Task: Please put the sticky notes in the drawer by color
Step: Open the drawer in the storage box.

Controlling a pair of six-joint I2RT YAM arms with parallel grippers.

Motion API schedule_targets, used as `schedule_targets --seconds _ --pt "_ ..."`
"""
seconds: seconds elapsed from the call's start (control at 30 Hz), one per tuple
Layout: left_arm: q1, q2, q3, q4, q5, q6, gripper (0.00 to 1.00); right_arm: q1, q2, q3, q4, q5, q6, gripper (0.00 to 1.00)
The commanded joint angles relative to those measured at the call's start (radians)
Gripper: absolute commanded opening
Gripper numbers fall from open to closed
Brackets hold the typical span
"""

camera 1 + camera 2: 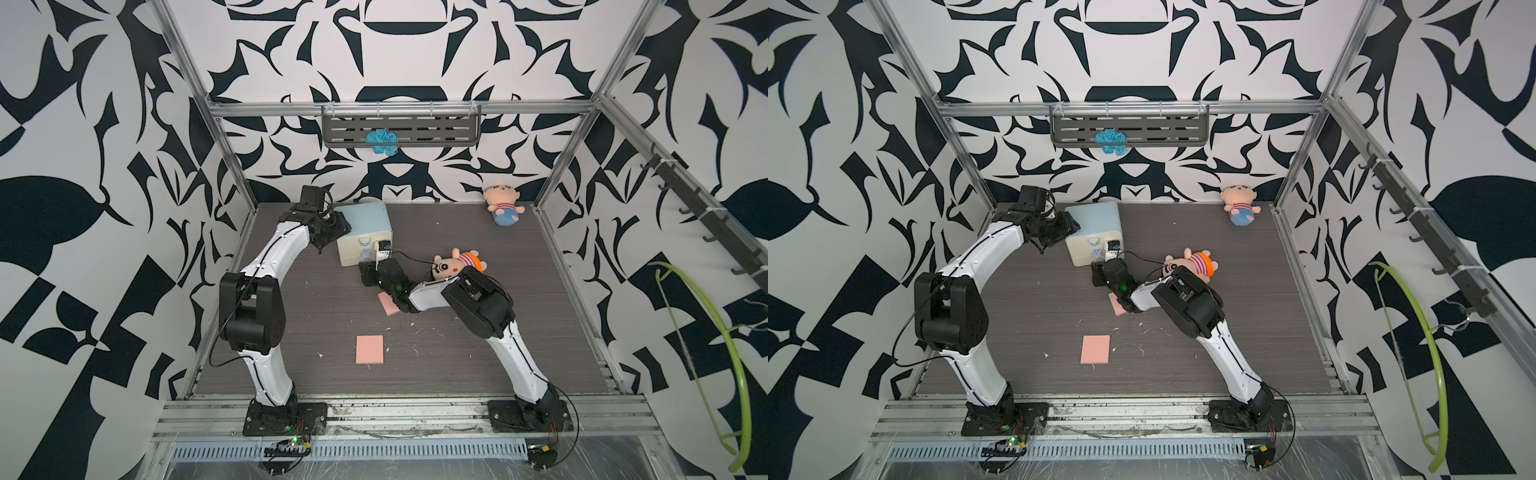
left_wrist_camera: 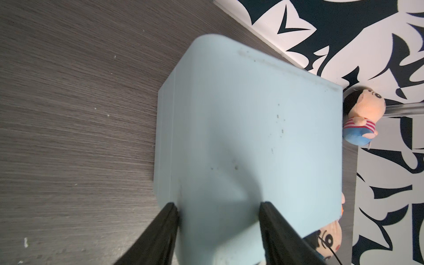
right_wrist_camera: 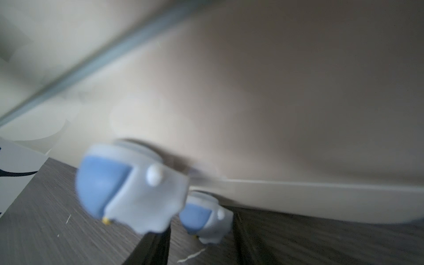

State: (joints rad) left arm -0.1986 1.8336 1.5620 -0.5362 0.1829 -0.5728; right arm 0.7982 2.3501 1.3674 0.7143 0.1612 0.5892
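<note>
The drawer [image 1: 362,220] [image 1: 1094,218] is a light-blue mini chest with cream fronts, at the back left of the table. My left gripper [image 1: 336,227] [image 2: 219,206] stands open against its left side, the chest's rounded edge between the fingers. My right gripper [image 1: 368,271] [image 3: 202,226] is low in front of the chest, open around the bottom knob [image 3: 206,218]. One finger touches that knob and the other stands slightly off it. A pink sticky-note pad [image 1: 369,350] [image 1: 1096,349] lies flat mid-table. Another pink pad [image 1: 388,305] [image 1: 1116,306] lies partly under my right arm.
A striped-hat plush doll [image 1: 459,266] lies just right of my right wrist. Another plush [image 1: 503,205] sits in the back right corner. A blue knitted thing [image 1: 381,141] hangs on the wall shelf. Small white scraps [image 1: 415,324] dot the floor.
</note>
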Motion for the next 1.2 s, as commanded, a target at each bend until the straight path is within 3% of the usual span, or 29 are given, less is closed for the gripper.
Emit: schedule_targets --seconds 0.0,0.33,0.73,1.17 --pt "-0.012 0.038 -0.045 -0.133 0.017 0.010 0.61 -0.010 -0.001 0.055 0.008 0.008 0.023 0.49" --pt "-0.012 0.039 -0.043 -0.145 0.010 0.024 0.61 -0.011 -0.006 0.069 0.006 0.010 -0.031 0.21" --pt "-0.013 0.049 -0.035 -0.144 0.009 0.019 0.61 -0.006 -0.099 -0.085 0.049 -0.061 -0.089 0.17" --pt "-0.012 0.052 -0.033 -0.141 0.009 0.019 0.62 0.028 -0.198 -0.282 0.097 -0.055 -0.092 0.17"
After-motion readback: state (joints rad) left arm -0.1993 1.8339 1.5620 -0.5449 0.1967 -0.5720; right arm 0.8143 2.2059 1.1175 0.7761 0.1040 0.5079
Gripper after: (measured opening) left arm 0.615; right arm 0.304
